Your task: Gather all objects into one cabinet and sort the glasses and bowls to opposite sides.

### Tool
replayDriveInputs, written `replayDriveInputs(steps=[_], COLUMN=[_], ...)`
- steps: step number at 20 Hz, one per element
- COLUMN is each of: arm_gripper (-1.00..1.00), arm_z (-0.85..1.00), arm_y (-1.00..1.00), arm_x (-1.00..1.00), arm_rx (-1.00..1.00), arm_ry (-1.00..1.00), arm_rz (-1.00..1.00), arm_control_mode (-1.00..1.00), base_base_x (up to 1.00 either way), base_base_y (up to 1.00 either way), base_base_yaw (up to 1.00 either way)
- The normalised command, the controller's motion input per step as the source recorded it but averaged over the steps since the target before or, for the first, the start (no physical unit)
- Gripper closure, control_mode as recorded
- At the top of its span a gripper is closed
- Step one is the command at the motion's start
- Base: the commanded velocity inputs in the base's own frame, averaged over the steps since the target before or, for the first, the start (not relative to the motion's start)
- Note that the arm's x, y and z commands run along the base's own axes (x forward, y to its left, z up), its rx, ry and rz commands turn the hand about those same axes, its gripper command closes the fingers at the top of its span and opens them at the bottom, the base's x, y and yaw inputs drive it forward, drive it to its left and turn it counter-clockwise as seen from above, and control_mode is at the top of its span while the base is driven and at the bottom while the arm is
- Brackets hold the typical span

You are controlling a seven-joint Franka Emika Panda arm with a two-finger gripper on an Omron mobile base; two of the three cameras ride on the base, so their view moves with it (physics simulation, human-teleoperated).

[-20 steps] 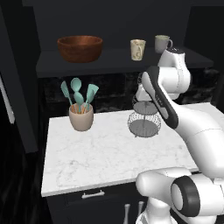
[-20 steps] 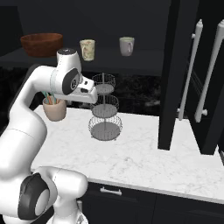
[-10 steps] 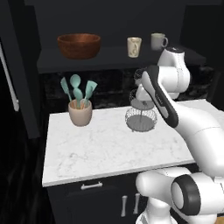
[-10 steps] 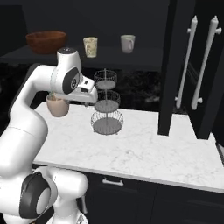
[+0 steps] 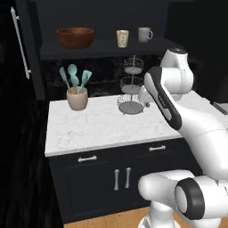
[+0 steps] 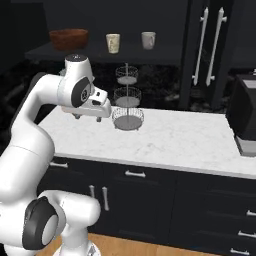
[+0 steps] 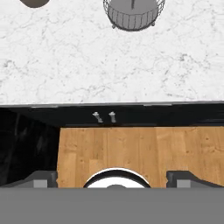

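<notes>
On the dark shelf of the open cabinet [image 5: 93, 48] stand the reddish-brown wooden bowl [image 5: 75, 36] [image 6: 68, 38] at the left, a cream patterned cup [image 5: 122, 38] [image 6: 113, 42] and a grey-beige mug [image 5: 144, 34] [image 6: 148, 39] to its right. My gripper [image 6: 79, 116] [image 5: 146, 103] [image 7: 113, 178] hangs over the floor in front of the marble counter, well below the shelf, pointing down. Its fingertips [image 7: 43, 177] stand wide apart, open, with nothing between them.
A three-tier wire stand [image 5: 131, 89] [image 6: 126, 100] [image 7: 133, 13] and a beige pot of teal utensils [image 5: 77, 93] stand on the counter [image 5: 98, 129]. A cabinet door with a white handle [image 5: 20, 44] hangs at left. A black coffee machine [image 6: 245, 115] is at right. Wooden floor [image 7: 131, 148] lies below.
The whole picture has shifted: the base has backed away from the counter, so the lower cabinets and floor now show. The arm came back with it.
</notes>
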Motion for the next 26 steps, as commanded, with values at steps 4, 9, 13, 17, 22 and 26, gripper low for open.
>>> replayDriveInputs(steps=[4, 9, 13, 17, 22, 26], arm_gripper=[-1.00, -1.00, -1.00, -1.00, -1.00, -1.00], arm_z=[0.00, 0.00, 0.00, 0.00, 0.00, 0.00], arm_y=[0.00, 0.00, 0.00, 0.00, 0.00, 0.00], arm_x=[0.00, 0.00, 0.00, 0.00, 0.00, 0.00], arm_rx=[0.00, 0.00, 0.00, 0.00, 0.00, 0.00], arm_ry=[0.00, 0.00, 0.00, 0.00, 0.00, 0.00], arm_rz=[0.00, 0.00, 0.00, 0.00, 0.00, 0.00], arm_control_mode=[1.00, 1.00, 1.00, 1.00, 1.00, 1.00], base_base_x=[-0.85, -0.88, -0.89, -0.68, -0.30, 0.00], base_base_y=[0.00, -0.01, -0.28, -0.50, -0.76, -0.98], base_base_yaw=[-0.04, -0.03, 0.00, -0.01, -0.04, -0.03])
